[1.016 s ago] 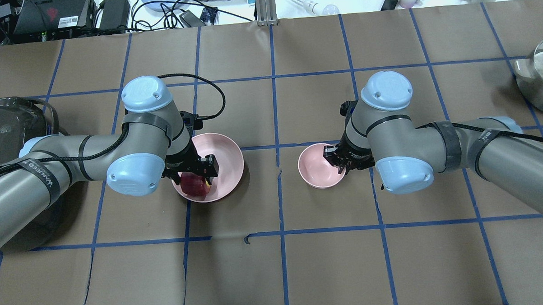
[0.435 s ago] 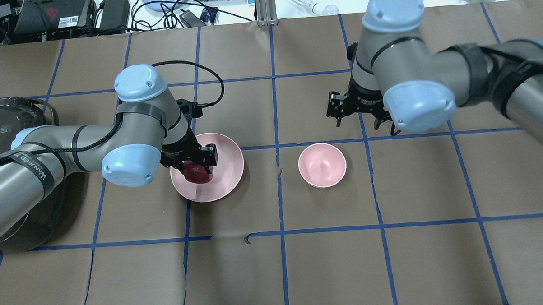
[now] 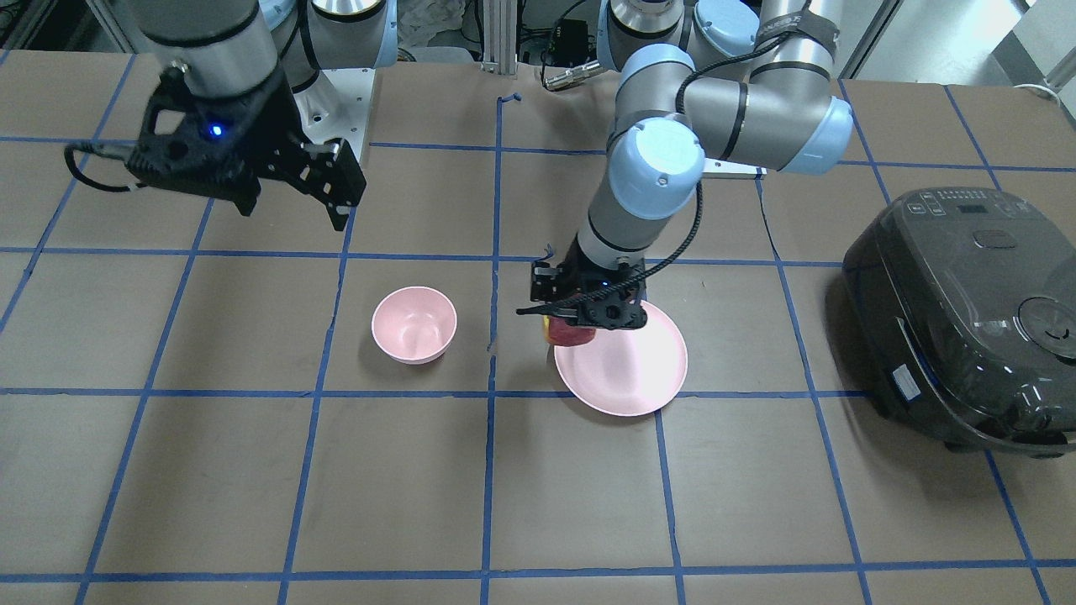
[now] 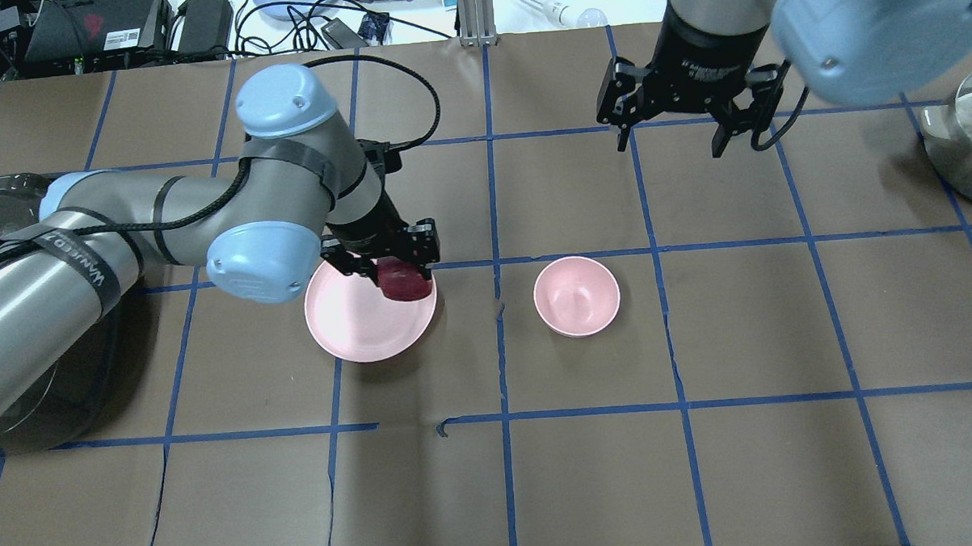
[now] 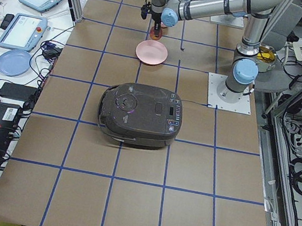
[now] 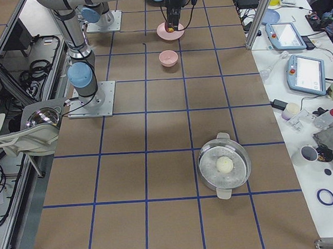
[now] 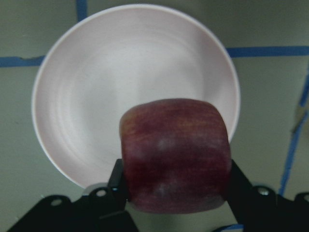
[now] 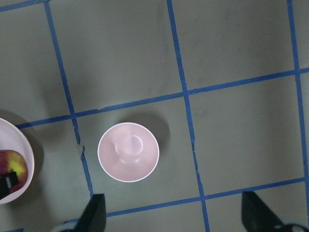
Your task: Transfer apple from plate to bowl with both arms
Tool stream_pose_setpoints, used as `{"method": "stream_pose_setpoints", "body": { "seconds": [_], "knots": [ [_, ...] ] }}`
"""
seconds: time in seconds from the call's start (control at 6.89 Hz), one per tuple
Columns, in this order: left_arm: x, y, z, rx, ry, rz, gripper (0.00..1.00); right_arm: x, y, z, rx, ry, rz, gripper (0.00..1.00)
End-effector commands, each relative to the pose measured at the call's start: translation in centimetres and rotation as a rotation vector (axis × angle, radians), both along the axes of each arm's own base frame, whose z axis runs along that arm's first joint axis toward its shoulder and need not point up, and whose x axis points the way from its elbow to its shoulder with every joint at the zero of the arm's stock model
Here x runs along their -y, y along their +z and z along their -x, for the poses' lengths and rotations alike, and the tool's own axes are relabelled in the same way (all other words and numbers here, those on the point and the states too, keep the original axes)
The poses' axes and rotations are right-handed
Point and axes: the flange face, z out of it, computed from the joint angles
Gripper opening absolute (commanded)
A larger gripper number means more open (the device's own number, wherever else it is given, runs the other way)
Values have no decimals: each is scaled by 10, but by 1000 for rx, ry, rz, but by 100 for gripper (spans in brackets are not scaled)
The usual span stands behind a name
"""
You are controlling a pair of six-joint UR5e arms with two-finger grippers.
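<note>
Looks like the carry step: left end effector [image 4: 382,268] grips the apple [image 4: 408,284] just above the plate [image 4: 350,318] at its bowl-side rim, right end effector [image 4: 669,144] hangs open well away, so next should be a sideways carry over the bowl [image 4: 576,296], then release.

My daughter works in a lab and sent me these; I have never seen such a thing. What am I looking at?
This is a robot with a left arm and a right arm at a paper-covered table. One picture looks from behind it, one faces it, two look from the table's ends, two come from wrist cameras. On the table: a pink plate, a smaller pink bowl, a black cooker, a metal pot. The left gripper holds an apple over the plate's edge; the right gripper hangs open and empty.
</note>
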Motion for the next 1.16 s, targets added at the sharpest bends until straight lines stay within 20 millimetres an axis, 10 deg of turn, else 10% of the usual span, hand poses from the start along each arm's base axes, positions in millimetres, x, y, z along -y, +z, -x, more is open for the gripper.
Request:
{"method": "stream_pose_setpoints", "body": {
  "seconds": [0.0, 0.58, 1.02],
  "knots": [
    [-12, 1, 69, -104, 86, 0, 0, -19, 46, 0, 4, 5, 5, 100],
    [-12, -4, 166, -157, 191, 45, 0, -18, 46, 4, -11, 48, 8, 100],
    [-17, -31, 175, -113, 161, 25, 0, -15, 41, 7, -10, 94, 4, 100]
  ]
}}
